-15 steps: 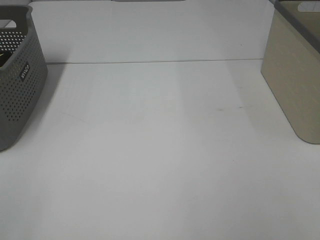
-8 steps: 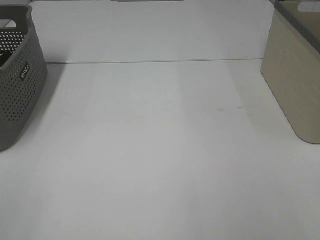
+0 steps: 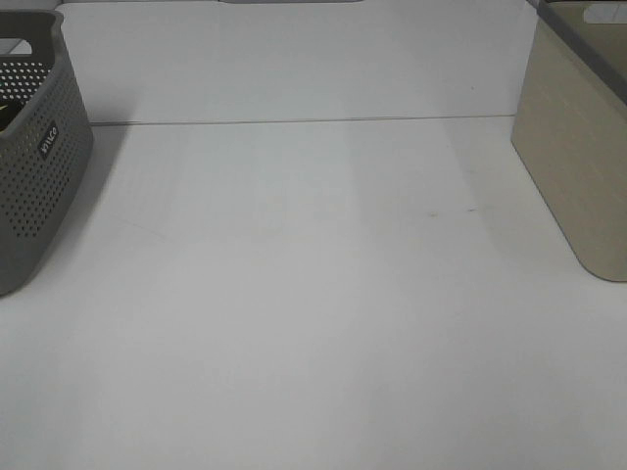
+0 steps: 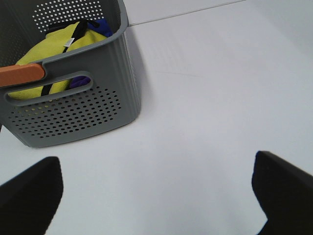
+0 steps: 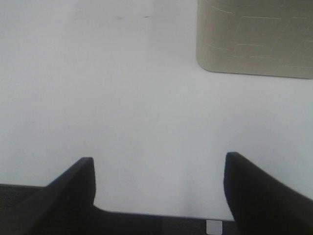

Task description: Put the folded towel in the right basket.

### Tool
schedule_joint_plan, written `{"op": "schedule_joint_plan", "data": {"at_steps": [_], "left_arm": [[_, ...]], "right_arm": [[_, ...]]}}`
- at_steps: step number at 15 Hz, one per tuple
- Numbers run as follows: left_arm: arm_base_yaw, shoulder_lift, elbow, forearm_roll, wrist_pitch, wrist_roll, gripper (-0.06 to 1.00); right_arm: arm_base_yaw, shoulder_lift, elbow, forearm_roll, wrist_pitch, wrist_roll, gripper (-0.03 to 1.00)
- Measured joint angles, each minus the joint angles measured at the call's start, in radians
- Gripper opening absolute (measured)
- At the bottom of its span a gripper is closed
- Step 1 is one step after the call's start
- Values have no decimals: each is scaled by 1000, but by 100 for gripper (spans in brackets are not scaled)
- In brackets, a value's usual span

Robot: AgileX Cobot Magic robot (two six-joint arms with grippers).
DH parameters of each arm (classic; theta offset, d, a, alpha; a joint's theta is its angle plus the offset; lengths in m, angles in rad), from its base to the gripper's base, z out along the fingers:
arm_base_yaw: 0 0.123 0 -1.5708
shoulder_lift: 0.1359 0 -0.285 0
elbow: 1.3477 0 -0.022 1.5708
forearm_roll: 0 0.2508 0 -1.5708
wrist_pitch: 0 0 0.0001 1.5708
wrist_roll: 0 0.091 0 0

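Observation:
A yellow folded cloth (image 4: 49, 56) with a white tag lies inside the grey perforated basket (image 4: 83, 112), which stands at the table's left edge in the exterior view (image 3: 39, 147). The beige right basket (image 3: 578, 147) stands at the right edge and also shows in the right wrist view (image 5: 254, 39); its inside is hidden. My left gripper (image 4: 156, 161) is open and empty over bare table beside the grey basket. My right gripper (image 5: 159, 161) is open and empty over bare table, short of the beige basket. Neither gripper shows in the exterior view.
A blue item (image 4: 103, 24) and a purple one lie with the cloth in the grey basket, and an orange piece (image 4: 19, 76) sits on its handle rim. The white table (image 3: 313, 294) has a seam line across its far part.

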Motion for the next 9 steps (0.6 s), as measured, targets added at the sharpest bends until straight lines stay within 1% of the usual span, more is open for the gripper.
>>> {"op": "schedule_joint_plan", "data": {"at_steps": [3,9], "left_arm": [[0,0,0,0,0,0,99],[0,0,0,0,0,0,99]], "right_arm": [[-9,-20,0,0,0,0,69],[-21,-196,0,0,0,0,69]]}}
